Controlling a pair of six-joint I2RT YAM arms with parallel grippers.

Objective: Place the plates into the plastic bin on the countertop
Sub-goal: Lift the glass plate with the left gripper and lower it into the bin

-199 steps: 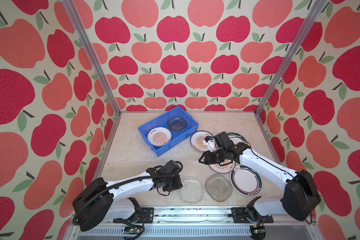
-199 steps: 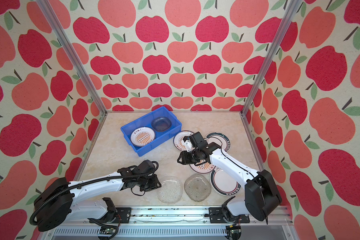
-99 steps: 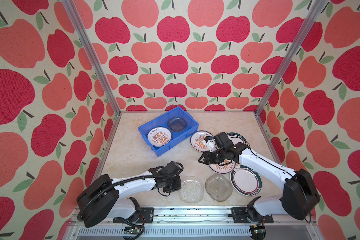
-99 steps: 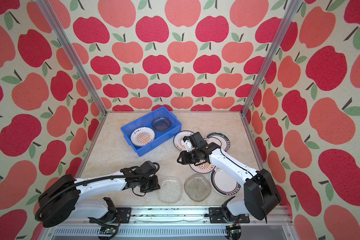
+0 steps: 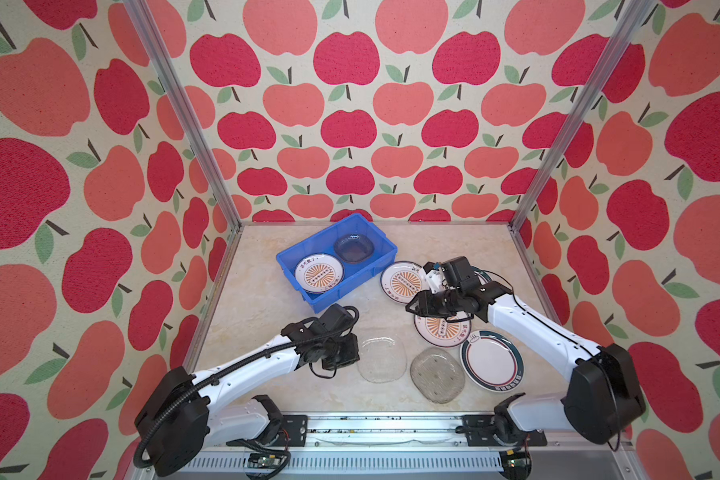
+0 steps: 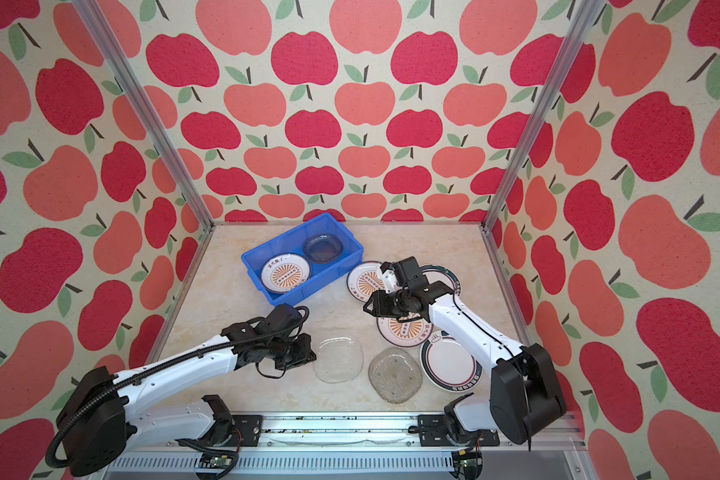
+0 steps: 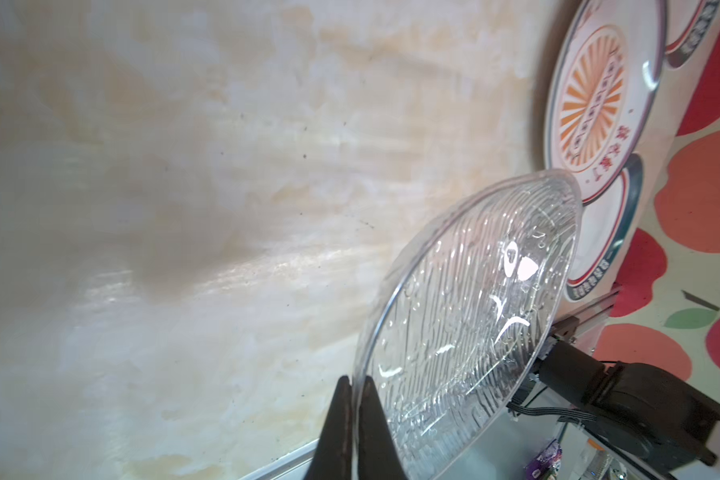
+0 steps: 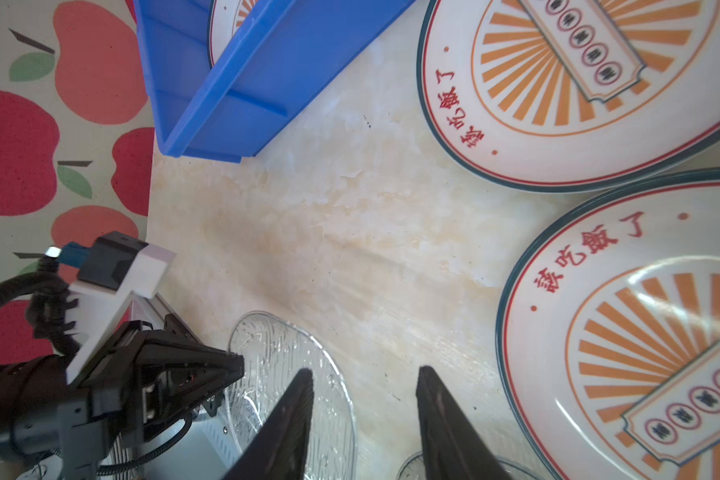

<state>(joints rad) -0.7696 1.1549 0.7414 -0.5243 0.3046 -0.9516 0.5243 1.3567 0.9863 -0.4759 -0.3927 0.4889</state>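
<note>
My left gripper is shut on the rim of a clear textured glass plate low at the front of the countertop. The blue plastic bin holds an orange sunburst plate and a glass plate. My right gripper is open with nothing between its fingers, hovering between two sunburst plates. Another glass plate and a green-rimmed plate lie at the front right. A second green-rimmed plate is mostly hidden behind the right arm.
Apple-patterned walls close in the countertop on three sides, with aluminium rails along its edges. The arms' bases sit on the front rail. The bin stands skewed at the back left, its corner near the right gripper.
The left gripper has reached the glass plate's left rim and closed on it. The right arm has moved slightly back and to the right, still open.
</note>
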